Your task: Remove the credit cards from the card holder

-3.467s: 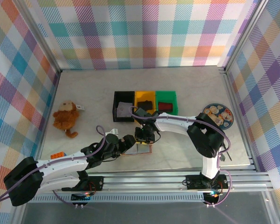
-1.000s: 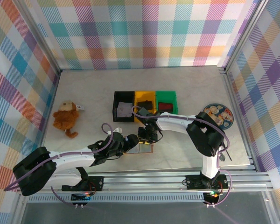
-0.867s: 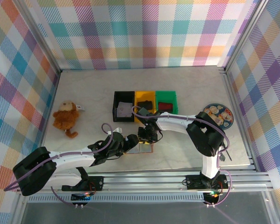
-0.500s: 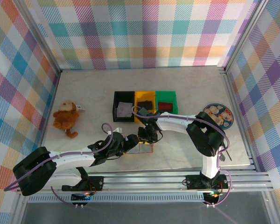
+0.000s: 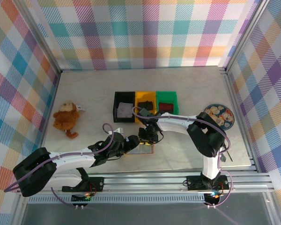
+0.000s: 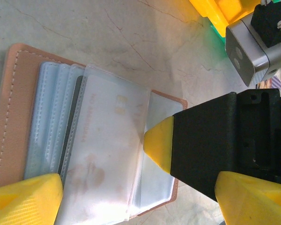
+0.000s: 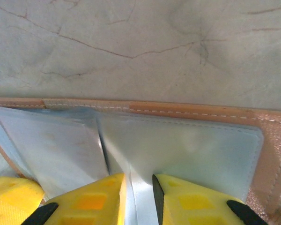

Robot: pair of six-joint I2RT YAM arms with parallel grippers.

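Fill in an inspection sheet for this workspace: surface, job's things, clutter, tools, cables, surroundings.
Surface: pale marbled table, no spills seen.
Job's things: card holder lies open on the table; a card sits inside a clear sleeve.
Clutter: plush monkey, black bin, yellow bin, green bin, patterned plate.
Tools: left tool open over the card holder; right tool part open at its clear sleeves.
Cables: purple cables run along both arms.
Surroundings: plaid walls, metal frame.

plush monkey [image 5: 65,118] left; black bin [image 5: 115,107], yellow bin [image 5: 145,93], green bin [image 5: 166,93] in a row; patterned plate [image 5: 206,112] right
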